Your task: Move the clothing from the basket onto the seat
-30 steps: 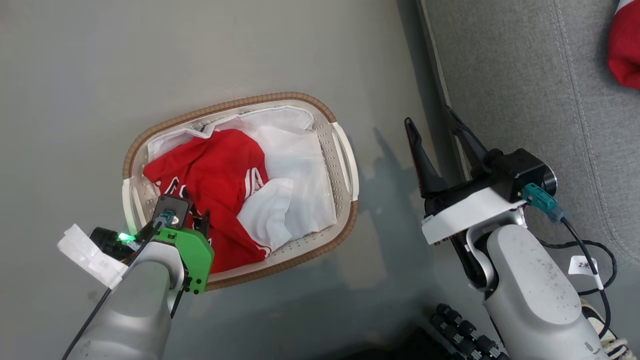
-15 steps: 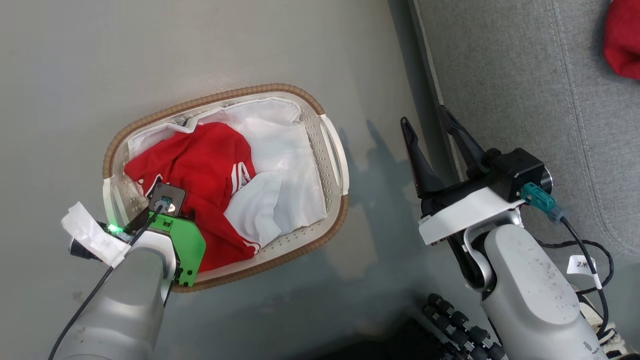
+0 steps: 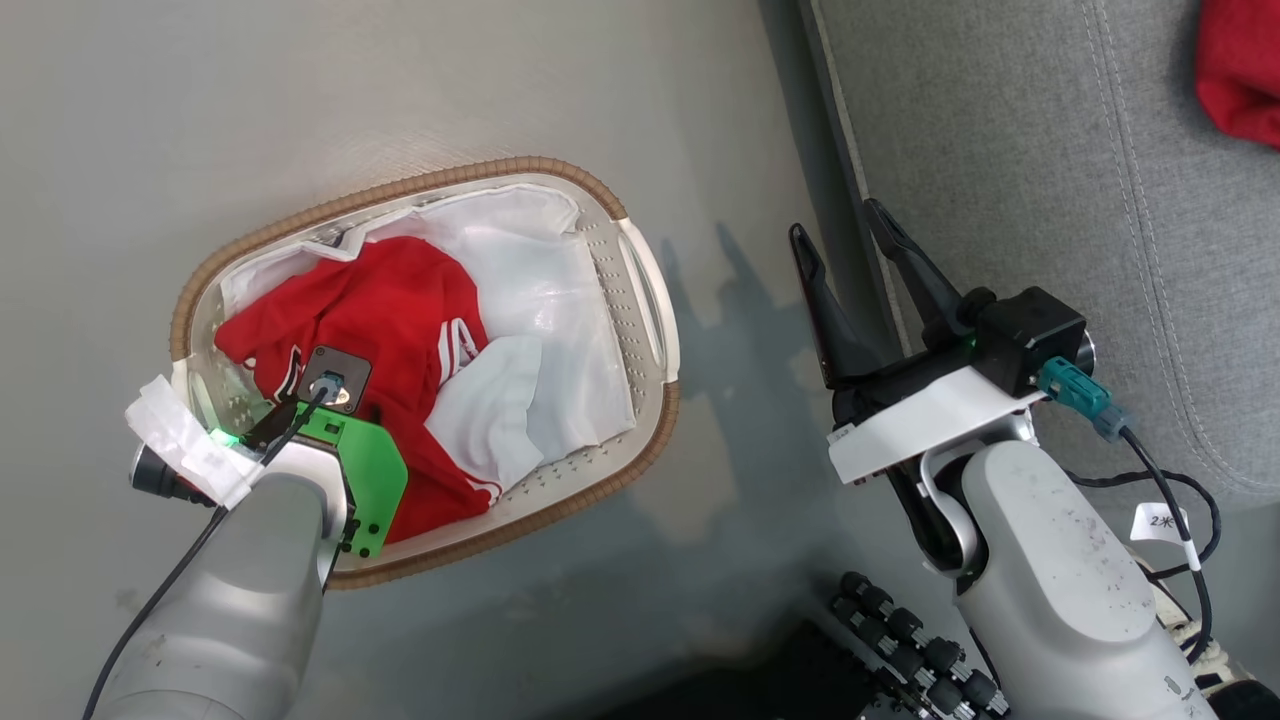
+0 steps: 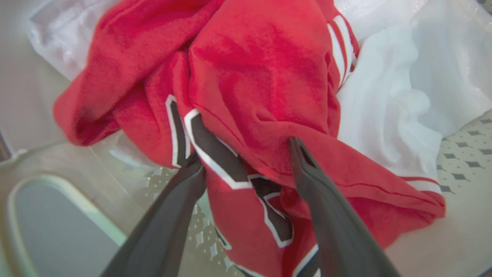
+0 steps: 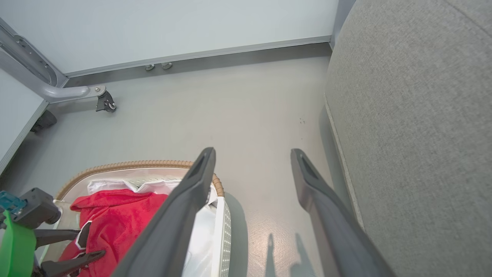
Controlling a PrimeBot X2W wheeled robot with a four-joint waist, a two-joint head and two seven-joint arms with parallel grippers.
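The clothing, a crumpled red jersey point(image 3: 390, 310) with white stripes and black-and-white lettering, lies in the left half of the basket point(image 3: 400, 192) on the floor. My left gripper point(image 4: 246, 154) is down in the basket, open, its two fingertips astride a fold of the jersey point(image 4: 261, 84) by the lettering. The green wrist mount covers its fingers in the head view. My right gripper point(image 3: 840, 240) hangs open and empty over the floor between the basket and the grey seat point(image 3: 1000, 150). Another red garment point(image 3: 1240, 70) lies on the seat at the top right.
A white liner sheet point(image 3: 570, 290) covers the basket's right half. A metal frame leg with a caster point(image 5: 103, 102) stands near the far wall. My dark wheeled base point(image 3: 900, 630) and a looping black cable point(image 3: 1190, 520) are by the seat's edge.
The whole head picture has slid left and up, so the camera has moved. Relative to the basket, my left wrist has gone farther in over the jersey. Both grippers stay open.
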